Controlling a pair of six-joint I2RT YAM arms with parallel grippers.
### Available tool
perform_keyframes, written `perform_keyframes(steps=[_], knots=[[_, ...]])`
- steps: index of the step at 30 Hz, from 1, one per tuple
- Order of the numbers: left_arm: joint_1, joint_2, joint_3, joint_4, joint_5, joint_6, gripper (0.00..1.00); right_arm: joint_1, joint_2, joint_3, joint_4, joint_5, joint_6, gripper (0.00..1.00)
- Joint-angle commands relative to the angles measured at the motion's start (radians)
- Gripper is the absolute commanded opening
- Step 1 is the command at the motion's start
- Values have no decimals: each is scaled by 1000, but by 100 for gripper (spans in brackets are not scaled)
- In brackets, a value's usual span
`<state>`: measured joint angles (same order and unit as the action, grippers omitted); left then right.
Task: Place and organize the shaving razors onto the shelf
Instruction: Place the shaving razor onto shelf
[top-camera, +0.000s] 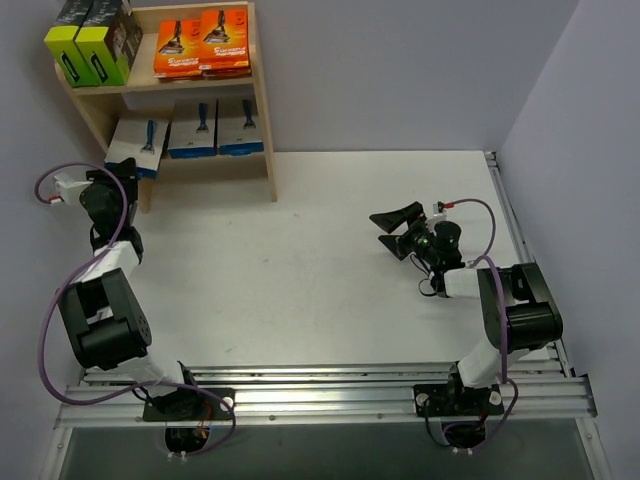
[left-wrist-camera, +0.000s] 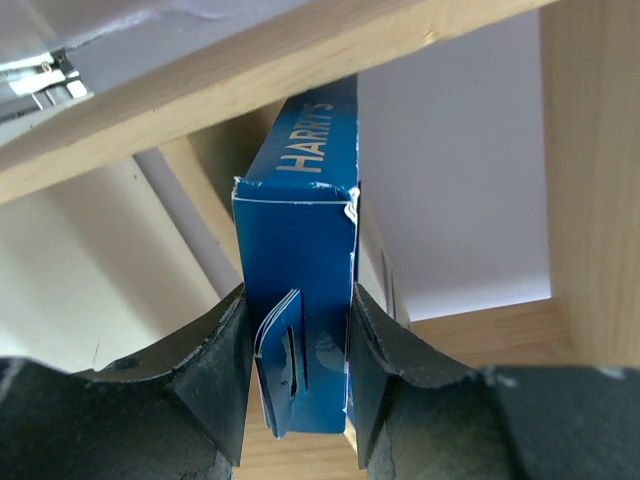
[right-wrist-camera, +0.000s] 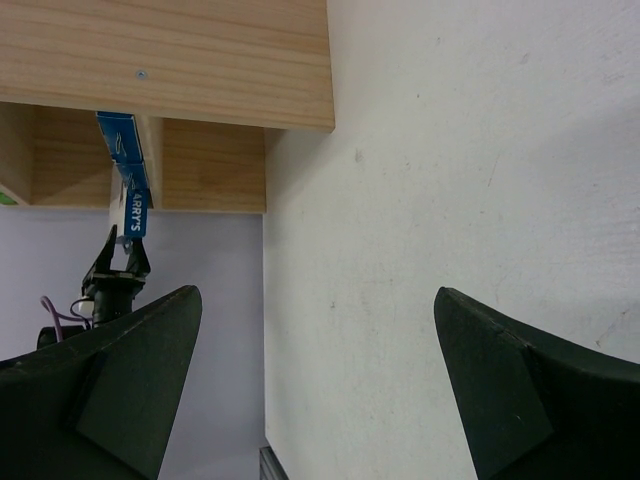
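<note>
My left end effector (left-wrist-camera: 297, 330) grips a blue razor pack (left-wrist-camera: 300, 230).
The pack is at the shelf (left-wrist-camera: 590, 200), lower tier; my right end effector (right-wrist-camera: 315, 300) gapes wide above the desk (right-wrist-camera: 450, 150).

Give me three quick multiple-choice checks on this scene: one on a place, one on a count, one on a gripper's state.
1. Where do the orange packs lie?
A. on the top tier of the shelf
B. on its lower tier
C. on the table

2. How many boxes with lime-green sides stand on the top tier?
A. one
B. two
C. four

3. What is the left gripper doing?
A. hanging open and empty
B. shut on a blue pack
C. shut on an orange pack

1 A: they sit up top, right of the green boxes.
2 B: two stand side by side at the left end.
3 B: the left wrist view shows both fingers pressed against the pack's sides.
</note>
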<state>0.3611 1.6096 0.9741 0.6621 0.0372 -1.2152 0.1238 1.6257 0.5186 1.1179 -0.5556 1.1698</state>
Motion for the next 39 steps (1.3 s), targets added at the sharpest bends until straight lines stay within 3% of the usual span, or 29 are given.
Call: perform_keyframes(steps=[1,20,39], knots=[[-11,33,32,-35,15,62,2,-7,-49,37,16,-24,-25,96],[-56,176,193,-68,58,62,2,-29,-35,57,8,-36,-30,96],[-76,265,261,-53,84,48,2,-39,-13,64,16,-38,-27,96]])
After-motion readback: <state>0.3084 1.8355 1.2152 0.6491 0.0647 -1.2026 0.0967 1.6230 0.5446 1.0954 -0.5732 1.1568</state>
